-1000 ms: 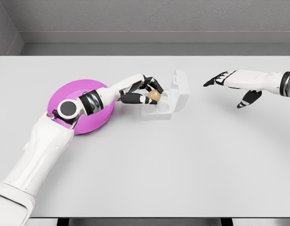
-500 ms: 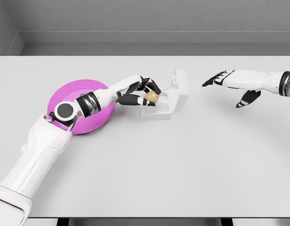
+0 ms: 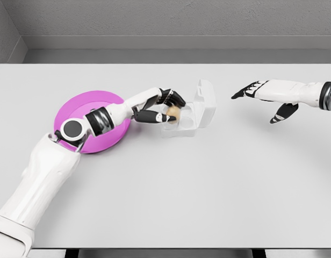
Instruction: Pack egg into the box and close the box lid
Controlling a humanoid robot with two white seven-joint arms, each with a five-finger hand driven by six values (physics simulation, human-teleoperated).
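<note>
The left hand (image 3: 164, 107) has its dark fingers (image 3: 175, 98) curled around the egg (image 3: 172, 113), so it is holding it. The egg sits between the fingertips, low down at the near side of the box (image 3: 181, 122), right over one of the little round cups. I think the hand holds it by the tips like that so it can set the egg down softly and not crack it. Whether the egg is already touching the cup, I cannot tell. Just past the fingers the lid (image 3: 205, 101) of the box stands up, open and tipped away from the hand, which leaves room to reach in from this side. Behind the hand, under the wrist and forearm, lies a pink plate (image 3: 74, 107); the arm stretches across it to get to the box. Far off on the other side of the box, well apart from it, the right hand (image 3: 265, 95) hangs above the white table (image 3: 208, 188) with its fingers spread and nothing in them. It looks like it is waiting there, maybe so it can push the lid down once the egg is in. The lid is not shut yet.
</note>
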